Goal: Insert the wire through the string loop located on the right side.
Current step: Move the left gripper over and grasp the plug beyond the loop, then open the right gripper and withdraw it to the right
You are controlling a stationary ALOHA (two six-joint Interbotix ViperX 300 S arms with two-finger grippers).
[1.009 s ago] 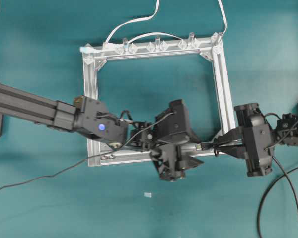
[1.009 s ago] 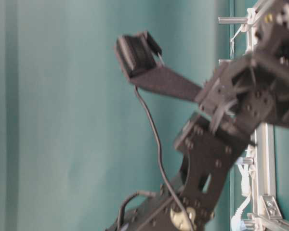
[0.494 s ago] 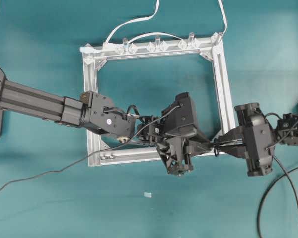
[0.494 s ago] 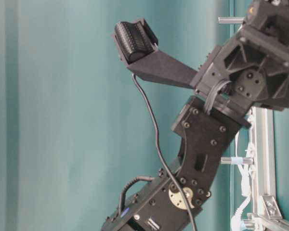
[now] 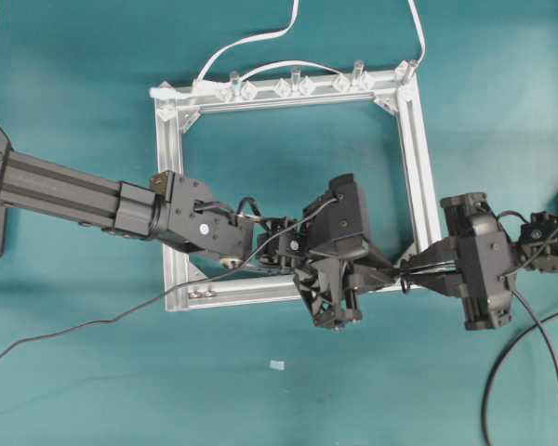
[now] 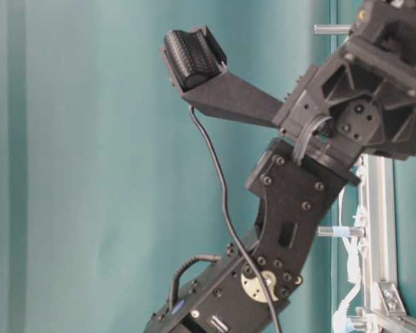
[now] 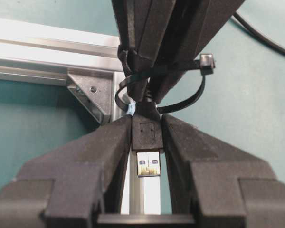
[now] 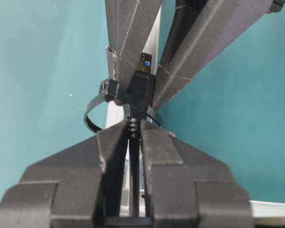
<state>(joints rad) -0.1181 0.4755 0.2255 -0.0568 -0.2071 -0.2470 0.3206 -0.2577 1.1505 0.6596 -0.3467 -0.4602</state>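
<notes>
Showing are two tools, the left tool (image 5: 377,275) and right tool (image 5: 411,272), one wire (image 5: 121,316) with one plug (image 7: 148,164), one loop (image 7: 159,97), one square frame (image 5: 420,149) and two white cables (image 5: 251,41) lying on one counter (image 5: 65,102).

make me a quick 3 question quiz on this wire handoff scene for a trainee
1. True or false: the left tool is closed on the wire's plug.
2. What does the right tool pinch: A) a clear clip, B) the wire just behind its plug, C) a white cable?
3. At which corner of the silver frame, as the overhead view shows it, do the two tools meet?

Key
1. True; its fingers press the plug's black body, metal tip showing between them.
2. B.
3. The lower right corner, where a black loop rings the wire.
</notes>
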